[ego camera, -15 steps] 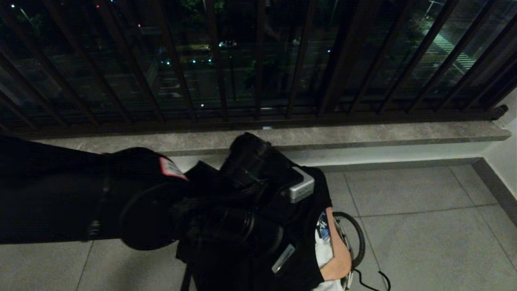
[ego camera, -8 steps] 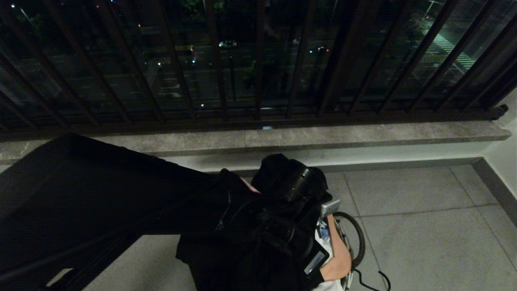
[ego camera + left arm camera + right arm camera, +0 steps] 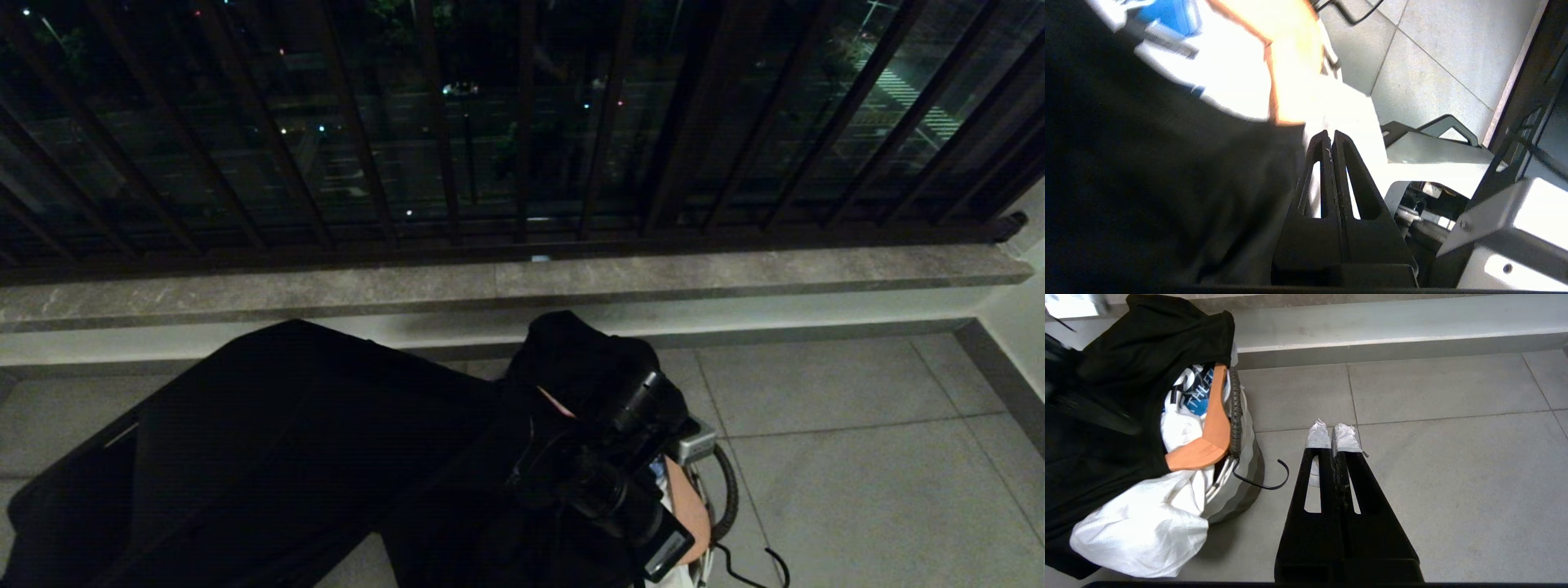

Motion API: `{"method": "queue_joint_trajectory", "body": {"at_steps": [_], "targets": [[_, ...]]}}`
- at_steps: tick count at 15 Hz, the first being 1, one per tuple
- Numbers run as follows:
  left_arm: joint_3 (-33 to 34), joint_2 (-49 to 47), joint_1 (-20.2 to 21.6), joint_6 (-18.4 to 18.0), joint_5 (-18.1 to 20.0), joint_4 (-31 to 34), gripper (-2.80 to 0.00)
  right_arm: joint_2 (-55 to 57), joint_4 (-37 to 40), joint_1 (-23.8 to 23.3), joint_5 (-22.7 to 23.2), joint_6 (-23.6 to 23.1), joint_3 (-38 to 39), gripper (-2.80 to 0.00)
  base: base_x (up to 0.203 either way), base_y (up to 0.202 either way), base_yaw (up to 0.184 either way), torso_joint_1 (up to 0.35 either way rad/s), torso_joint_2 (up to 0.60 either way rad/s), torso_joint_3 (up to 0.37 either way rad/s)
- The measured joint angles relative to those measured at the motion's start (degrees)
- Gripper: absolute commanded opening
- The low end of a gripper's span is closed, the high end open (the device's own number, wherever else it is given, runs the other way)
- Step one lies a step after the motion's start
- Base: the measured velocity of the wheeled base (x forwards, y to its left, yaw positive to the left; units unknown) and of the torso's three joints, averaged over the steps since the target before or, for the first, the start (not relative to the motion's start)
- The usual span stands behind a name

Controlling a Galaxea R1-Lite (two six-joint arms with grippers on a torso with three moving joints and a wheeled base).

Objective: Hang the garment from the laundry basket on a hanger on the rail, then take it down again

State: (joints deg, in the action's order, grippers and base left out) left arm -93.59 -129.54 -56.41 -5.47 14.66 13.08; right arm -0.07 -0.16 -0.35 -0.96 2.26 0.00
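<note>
The laundry basket [image 3: 1246, 457], pale-sided with a dark rim, stands on the floor tiles. A black garment [image 3: 1126, 371] is draped over it, with white cloth [image 3: 1139, 531] spilling out. An orange hanger-shaped piece [image 3: 1216, 416] lies inside the rim, and a thin black hook [image 3: 1274, 482] sticks out beside it. My left arm [image 3: 326, 457] reaches down over the basket [image 3: 725, 490]. The left gripper [image 3: 1329, 133] is shut, its tips at the white cloth [image 3: 1331, 102] next to the black garment [image 3: 1167, 183]. My right gripper [image 3: 1333, 435] hangs shut over bare floor beside the basket. The rail is out of view.
A balcony railing of dark bars [image 3: 522, 122] runs across the far side above a stone ledge [image 3: 735, 269]. A low step [image 3: 1392, 335] lies just beyond the basket. Parts of my grey base [image 3: 1453, 151] show close to the left gripper.
My left arm has swung down, to the right and back towards me. Its wrist dropped from above the black garment to low over the basket. The basket and clothes lie as before.
</note>
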Motion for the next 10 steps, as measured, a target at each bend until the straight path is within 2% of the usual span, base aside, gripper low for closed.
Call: {"method": "queue_joint_trajectory", "body": {"at_steps": [5, 6, 7, 8, 10], "targets": [[-9.98, -7.08, -1.65, -0.15, -1.80, 0.32, -2.80, 0.00, 0.00, 0.00, 0.01, 0.00, 0.00, -2.80, 0.000, 0.000, 0.000, 0.000, 0.00, 0.000], [-11.70, -8.47, -1.77, -1.08, -2.40, 0.56, -2.80, 0.00, -0.02, 0.00, 0.00, -0.02, 0.00, -2.80, 0.000, 0.000, 0.000, 0.000, 0.00, 0.000], [-13.14, -9.61, -1.85, -3.13, -3.01, 1.84, -2.39, 0.00, 0.00, 0.00, 0.02, -0.02, 0.00, -2.80, 0.000, 0.000, 0.000, 0.000, 0.00, 0.000], [-14.77, -10.49, -1.86, -5.29, -3.78, 3.89, 0.00, 0.00, -0.02, 0.00, 0.01, 0.00, 0.00, -2.80, 0.000, 0.000, 0.000, 0.000, 0.00, 0.000], [-17.23, -12.18, -1.74, -10.74, -7.85, 6.98, 0.00, 0.00, -0.05, 0.00, 0.00, -0.02, 0.00, -2.80, 0.000, 0.000, 0.000, 0.000, 0.00, 0.000]]}}
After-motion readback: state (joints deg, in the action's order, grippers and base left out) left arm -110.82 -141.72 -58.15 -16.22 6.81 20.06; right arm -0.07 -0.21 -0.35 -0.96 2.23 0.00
